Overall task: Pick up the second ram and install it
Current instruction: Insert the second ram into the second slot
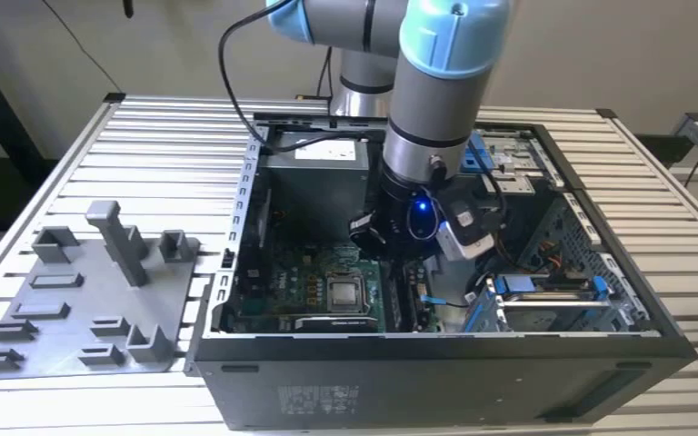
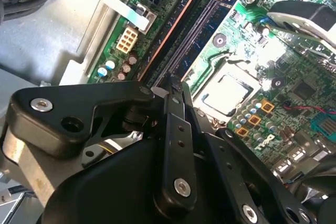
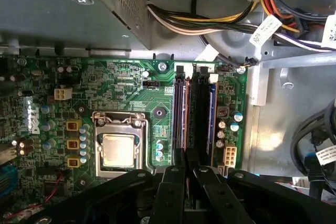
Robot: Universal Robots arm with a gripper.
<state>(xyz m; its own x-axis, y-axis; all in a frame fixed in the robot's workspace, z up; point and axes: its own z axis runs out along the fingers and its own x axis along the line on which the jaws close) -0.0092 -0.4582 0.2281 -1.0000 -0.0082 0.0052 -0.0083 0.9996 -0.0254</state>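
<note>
Black fingers (image 3: 185, 174) clamped on the second ram (image 3: 192, 114), its lower end hidden, above the motherboard (image 3: 126, 93)

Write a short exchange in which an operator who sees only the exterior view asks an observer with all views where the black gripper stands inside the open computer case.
Operator: The arm blocks my view. Where is the gripper?
Observer: In the first wrist view the black gripper stands over one end of the long, narrow memory slots on the green motherboard.
Operator: Is the second ram seated?
Observer: A long dark strip runs along the slots in line with the gripper; whether it is the ram I cannot tell.
Operator: What lies beside the slots?
Observer: The square silver processor in its metal frame, apart from the gripper.
</note>
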